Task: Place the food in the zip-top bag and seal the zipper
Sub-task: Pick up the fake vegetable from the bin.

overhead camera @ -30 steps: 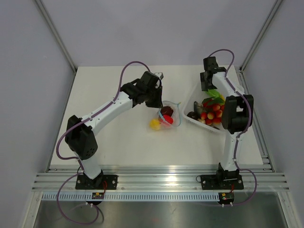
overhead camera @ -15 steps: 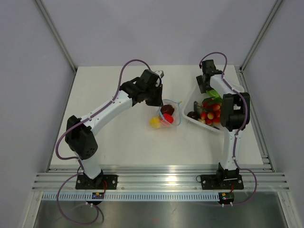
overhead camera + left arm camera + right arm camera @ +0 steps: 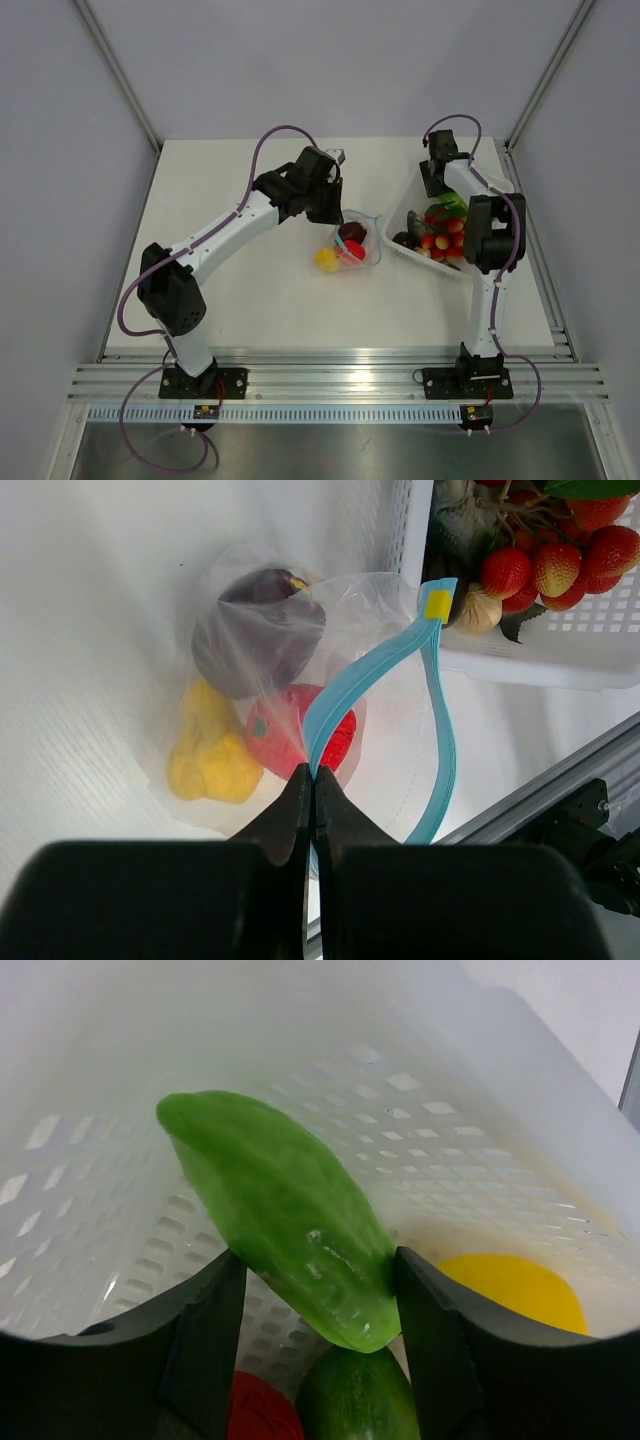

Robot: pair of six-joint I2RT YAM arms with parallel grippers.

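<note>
The left wrist view shows what the overhead camera cannot. The left gripper [image 3: 313, 772] is pinched fully closed on the blue zipper [image 3: 352, 680] of the bag [image 3: 350, 605], and its 2 fingers meet with only the strip between them. From the fingertips the zipper splits into 2 bands that curve away and join again at a yellow slider [image 3: 437, 605], so the mouth stands open. Just beyond the fingertips, 3 pieces of food lie inside the clear plastic. A red piece [image 3: 278, 745] is nearest, a yellow piece [image 3: 210, 755] is to its left, and a maroon piece [image 3: 255, 630] is farther out. From overhead the bag is only a small bright cluster on the table [image 3: 250, 290], just beside the basket [image 3: 400, 250].

The right wrist view looks into that white basket. The right gripper [image 3: 318, 1260] stands partly open around a long green piece [image 3: 280, 1210], which tilts away from the hand. Both fingers [image 3: 215, 1340] touch its sides. Below the fingertips are a dark green round piece [image 3: 355, 1400] and a bit of red [image 3: 260, 1410]. A yellow one [image 3: 510, 1290] lies past the right finger. From overhead this hand sits in the basket's far corner, and the arm covers part of the contents.

Strawberries [image 3: 545, 565] crowd the basket's end beyond the slider.
</note>
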